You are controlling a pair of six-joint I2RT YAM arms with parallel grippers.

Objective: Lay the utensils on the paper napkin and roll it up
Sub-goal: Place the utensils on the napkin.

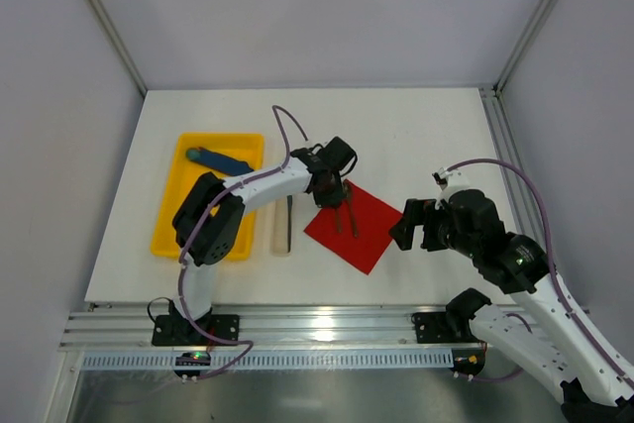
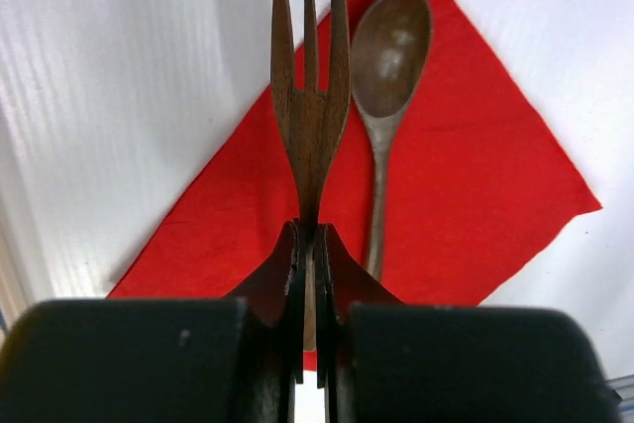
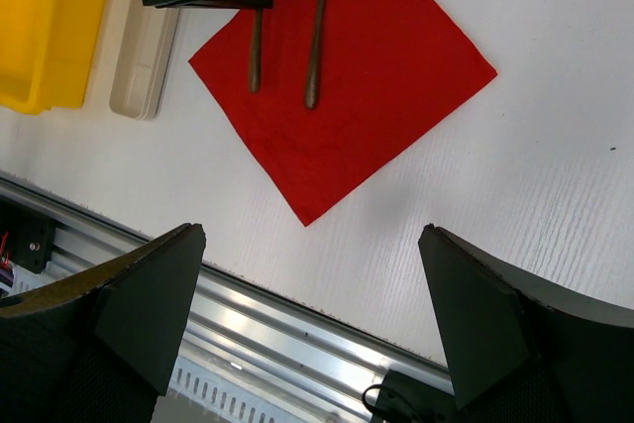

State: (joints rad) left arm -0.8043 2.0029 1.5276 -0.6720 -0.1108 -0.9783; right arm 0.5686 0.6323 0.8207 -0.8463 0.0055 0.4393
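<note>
The left gripper [image 2: 309, 245] has its fingers [image 2: 280, 279] pressed onto the fork [image 2: 310, 116], pinching it just below the tines. The rest of the handle runs back between them and is mostly hidden in the left wrist view. The right wrist view shows that handle coming out below the gripper across the napkin [image 2: 475, 195], but there the top edge of the picture cuts off the tines. Whether the fork rests on the paper or hangs just above it cannot be told.

The spoon [image 2: 386, 66] lies on the napkin just beside the fork and parallel to it. Its bowl is cut off at the top edge of the right wrist view. The napkin lies flat at the centre of the top view, its upper corner hidden by the left gripper.

The right gripper [image 3: 309, 235], fingers spread wide and holding nothing, hangs just right of the napkin. At left, a yellow tray [image 1: 173, 215] holds a blue stick [image 1: 220, 159]. Beside it a cream holder [image 1: 280, 240] carries a slim dark piece [image 1: 288, 215], too small to identify.
</note>
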